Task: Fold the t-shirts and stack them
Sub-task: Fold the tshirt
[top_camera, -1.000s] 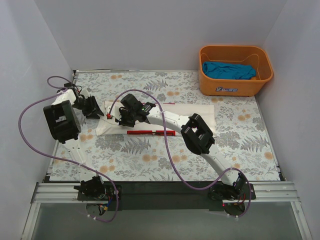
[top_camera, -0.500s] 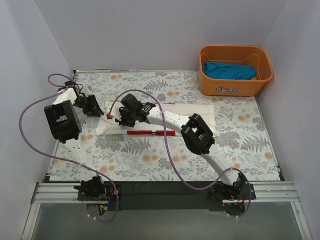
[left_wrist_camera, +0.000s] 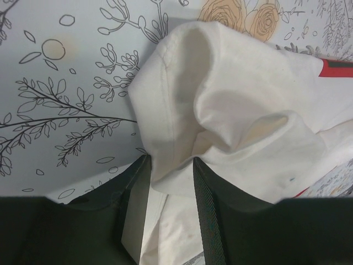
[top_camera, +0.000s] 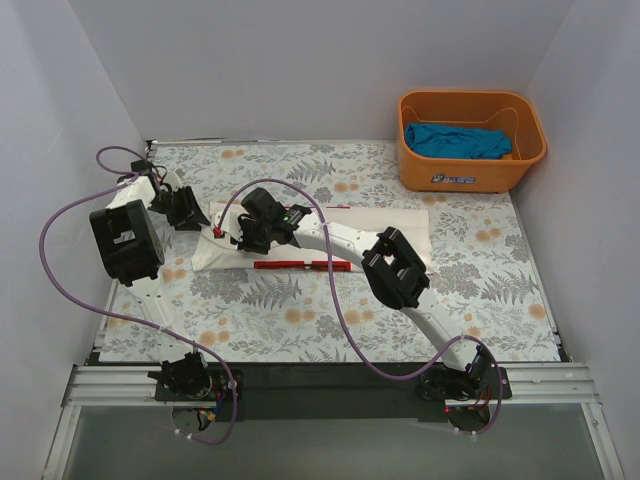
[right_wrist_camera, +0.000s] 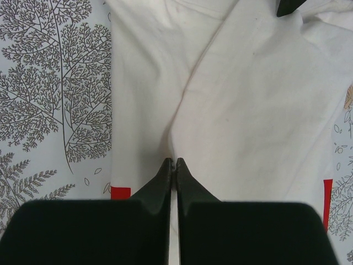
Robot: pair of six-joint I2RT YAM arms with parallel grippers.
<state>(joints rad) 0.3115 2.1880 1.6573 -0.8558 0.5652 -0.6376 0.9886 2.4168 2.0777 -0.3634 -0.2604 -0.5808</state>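
While your right arm has kept its place over the past second, your left arm has drawn slightly toward the far-left corner, without taking cloth with it. By my reading, the shirt's left end is about to be gripped for another crease that is not yet laid.

- Table [top_camera: 300,320]: flower-print top; both arms reach over its left half.
- White shirt [top_camera: 400,220]: a long folded band across the middle, running from near the left edge toward the right, with red trim [top_camera: 300,264] along its near side. It is partly folded and nothing is stacked. You cannot count its layers, and the arms cover part of it.
- Basket [top_camera: 470,175]: orange, at the far-right corner.
- Teal shirt [top_camera: 455,140]: bunched inside the basket, its lower part hidden by the wall.
- Left gripper [left_wrist_camera: 170,160]: at the band's left end, set narrow, with the fingers still part open at the white cloth and nothing clamped between them.
- Right gripper [right_wrist_camera: 174,161]: just beside it on the same shirt, fingers almost touching and tips at a crease. It appears to pinch a thin fold, though the cloth there is hard to make out.
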